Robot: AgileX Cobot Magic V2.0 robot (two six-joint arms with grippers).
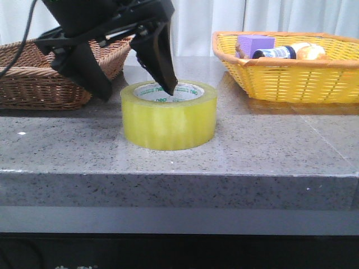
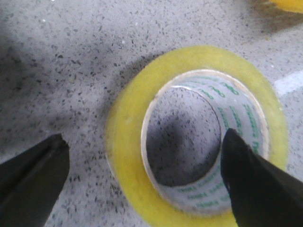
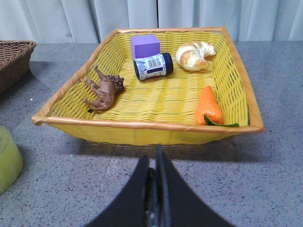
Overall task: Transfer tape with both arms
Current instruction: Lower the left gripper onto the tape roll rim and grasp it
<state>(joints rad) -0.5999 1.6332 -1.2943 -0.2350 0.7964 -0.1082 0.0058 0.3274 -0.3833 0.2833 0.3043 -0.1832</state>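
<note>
My left hand (image 1: 137,89) is straddling the tape's (image 1: 169,115) left wall.

The tape is lying flat on the grey counter (image 1: 269,151), core axis upright, directly under my left hand, which is spread wide: one finger is dipping into the white core, the other hanging outside the yellow wall, neither seeming to be pressing yet. My right hand (image 3: 154,189) is pressed together, empty, well apart, facing the yellow basket (image 3: 142,124) holding a purple block (image 3: 145,46), labelled bottle (image 3: 152,66), croissant (image 3: 194,54), carrot (image 3: 209,105) and toy lion (image 3: 104,90). A brown wicker basket (image 1: 33,84) is sitting behind; nothing is blocking the lift.
</note>
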